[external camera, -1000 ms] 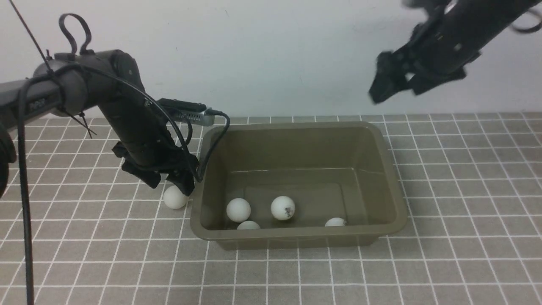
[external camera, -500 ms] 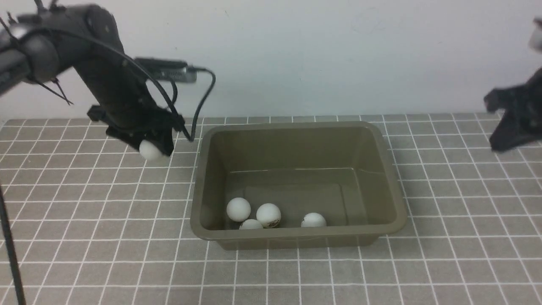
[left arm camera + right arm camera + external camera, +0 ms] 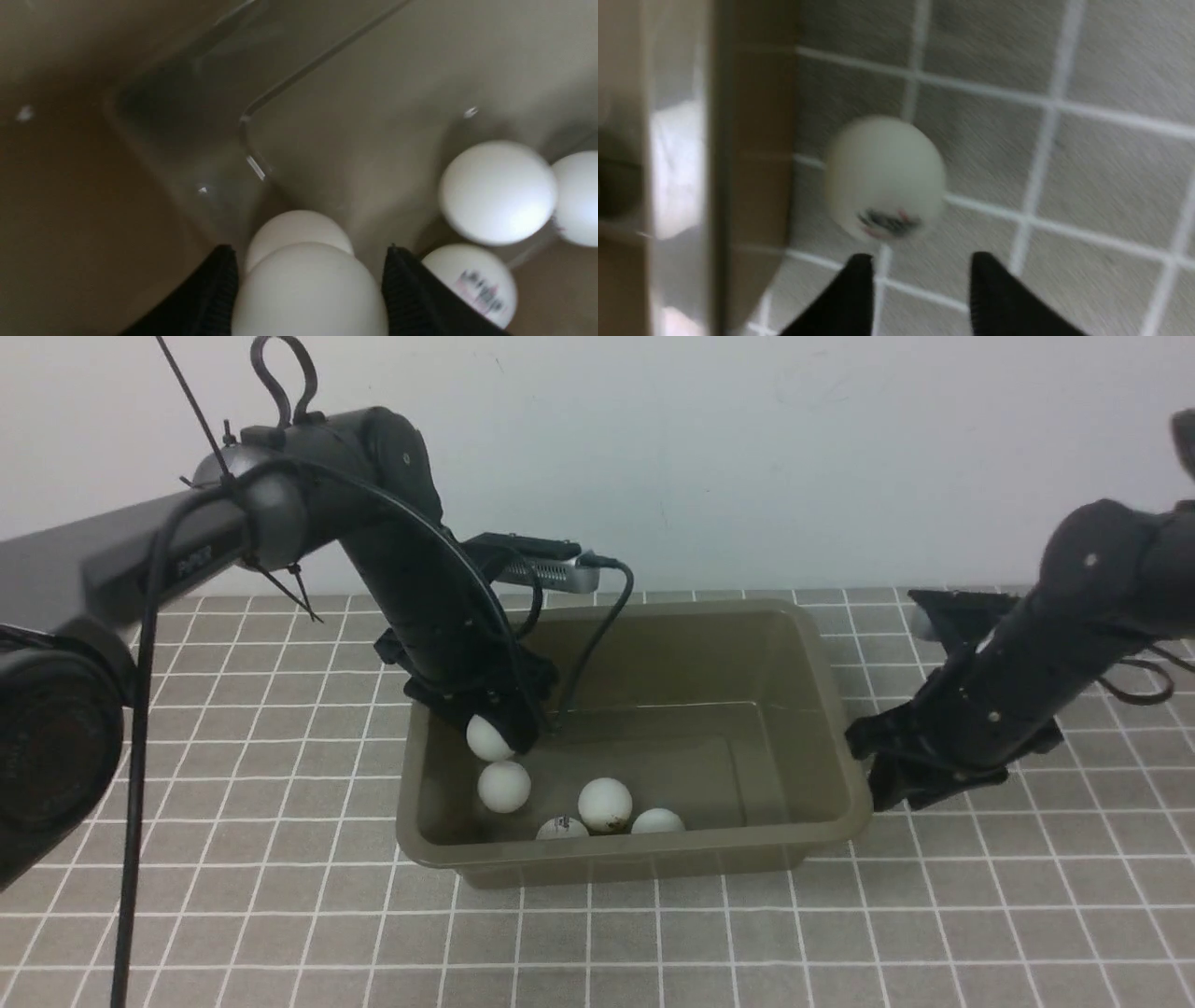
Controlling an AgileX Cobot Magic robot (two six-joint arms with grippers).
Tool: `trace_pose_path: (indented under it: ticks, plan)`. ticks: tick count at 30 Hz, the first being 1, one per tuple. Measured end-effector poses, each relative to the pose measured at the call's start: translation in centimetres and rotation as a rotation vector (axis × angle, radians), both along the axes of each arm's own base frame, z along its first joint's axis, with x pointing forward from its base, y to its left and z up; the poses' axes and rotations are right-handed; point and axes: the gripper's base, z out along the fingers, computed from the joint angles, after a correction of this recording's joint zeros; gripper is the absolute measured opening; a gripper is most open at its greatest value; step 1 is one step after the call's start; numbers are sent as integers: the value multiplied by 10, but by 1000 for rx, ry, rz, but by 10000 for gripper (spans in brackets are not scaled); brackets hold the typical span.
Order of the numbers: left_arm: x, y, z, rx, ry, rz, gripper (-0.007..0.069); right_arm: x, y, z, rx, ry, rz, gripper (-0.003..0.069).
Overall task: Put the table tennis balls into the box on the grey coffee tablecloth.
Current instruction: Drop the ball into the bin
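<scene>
The olive-brown box [image 3: 653,609] sits on the grey coffee tablecloth [image 3: 280,896]. My left gripper [image 3: 495,739] hangs inside the box's left end, shut on a white table tennis ball [image 3: 487,737] [image 3: 308,289]. Just under it lies another ball [image 3: 504,786] [image 3: 299,228]. Three more rest along the near wall [image 3: 605,803] [image 3: 563,828] [image 3: 658,821]. My right gripper [image 3: 882,782] [image 3: 920,266] is low on the cloth beside the box's right wall, open. A logo-printed ball [image 3: 885,177] lies on the cloth just ahead of its fingertips; the front view does not show this ball.
A white wall [image 3: 747,457] rises behind the cloth. The left arm's wrist camera [image 3: 546,571] and its cable [image 3: 597,635] hang over the box's back-left rim. The box's outer wall [image 3: 752,163] stands close beside the loose ball.
My left arm carried its ball rightwards from outside the box to inside its left end. My right arm dropped to the cloth beside the box. The box slid slightly left and its balls rolled.
</scene>
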Motion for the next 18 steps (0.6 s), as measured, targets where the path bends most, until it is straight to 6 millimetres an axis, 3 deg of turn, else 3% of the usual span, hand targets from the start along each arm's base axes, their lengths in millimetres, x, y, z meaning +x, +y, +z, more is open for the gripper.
trace_pose_path:
  ticks: [6,11,12,15,17,18]
  plan:
    - [3,12,3,67,-31,-9,352,13,16,12,10,-113,20,461]
    - [5,15,7,78,-40,3,426,16,16,2,8,-96,5,492]
    - [6,14,15,78,-43,19,494,17,17,-6,4,-75,2,494]
    - [12,16,38,87,-105,53,563,19,16,-20,-11,-37,-2,492]
    - [14,20,73,100,-210,84,550,19,15,-30,-38,-6,-7,424]
    - [14,20,77,97,-219,85,545,19,14,-31,-40,-4,-7,413]
